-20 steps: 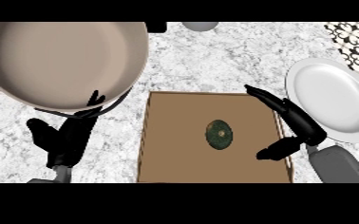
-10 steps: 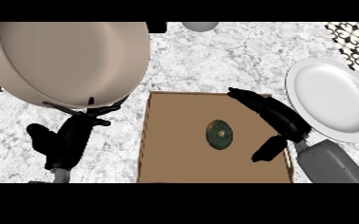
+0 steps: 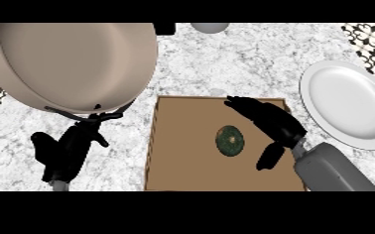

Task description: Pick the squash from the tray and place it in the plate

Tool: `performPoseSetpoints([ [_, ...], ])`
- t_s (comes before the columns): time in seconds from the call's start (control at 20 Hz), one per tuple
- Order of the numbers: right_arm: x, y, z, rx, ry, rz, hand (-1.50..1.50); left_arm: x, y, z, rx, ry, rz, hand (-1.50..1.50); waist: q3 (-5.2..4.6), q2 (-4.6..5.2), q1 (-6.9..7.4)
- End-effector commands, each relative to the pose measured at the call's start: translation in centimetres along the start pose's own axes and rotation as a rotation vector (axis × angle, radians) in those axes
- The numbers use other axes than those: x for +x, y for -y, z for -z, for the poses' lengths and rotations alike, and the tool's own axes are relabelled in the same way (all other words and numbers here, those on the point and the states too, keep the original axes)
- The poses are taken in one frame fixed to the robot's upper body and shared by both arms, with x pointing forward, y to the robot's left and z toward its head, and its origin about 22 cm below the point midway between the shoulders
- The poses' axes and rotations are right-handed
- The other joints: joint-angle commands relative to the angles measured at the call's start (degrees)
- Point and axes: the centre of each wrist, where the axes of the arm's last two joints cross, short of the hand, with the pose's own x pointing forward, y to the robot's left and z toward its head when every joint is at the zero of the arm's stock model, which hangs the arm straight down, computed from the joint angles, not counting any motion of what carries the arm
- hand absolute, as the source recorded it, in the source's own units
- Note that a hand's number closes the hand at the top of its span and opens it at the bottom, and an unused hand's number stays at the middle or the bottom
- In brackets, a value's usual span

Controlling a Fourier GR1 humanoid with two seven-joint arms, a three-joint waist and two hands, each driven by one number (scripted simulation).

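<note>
A small dark green squash (image 3: 230,140) lies near the middle of the brown tray (image 3: 183,168). My right hand (image 3: 270,121) hovers over the tray just right of the squash, fingers straight toward the tray's far edge and thumb hanging down; it is open and apart from the squash. A white plate (image 3: 341,101) sits on the counter to the right of the tray. My left hand (image 3: 70,148) rests open on the counter left of the tray, fingers up.
A large beige pan (image 3: 70,67) fills the upper left, its rim reaching close to the tray's far left corner. A grey round object (image 3: 210,27) sits at the back. A patterned item (image 3: 360,37) shows at the far right edge.
My right hand has moved left over the tray, closer to the squash. The left hand has shifted slightly. The squash has stayed in place.
</note>
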Motion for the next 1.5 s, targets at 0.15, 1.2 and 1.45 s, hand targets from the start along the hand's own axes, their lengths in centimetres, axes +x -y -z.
performPoseSetpoints([
  [0.15, 2.0, -0.3, 2.2, 0.063, -0.039, -0.034, -1.50, 2.6, -3.1, 4.1, 0.139, 0.052, 0.052, 0.00, -0.43, 1.01, -0.48],
  [1.2, 2.6, -2.7, 4.4, 0.214, 0.022, -0.161, 1.50, 2.4, -2.8, 2.8, 0.130, 0.042, 0.066, 0.00, -0.40, 0.79, -0.23],
  [1.45, 1.9, -4.7, 5.6, 0.185, 0.035, -0.130, 1.50, 2.6, -3.5, 3.6, 0.124, 0.037, 0.069, 0.00, -0.39, 0.94, -0.05],
])
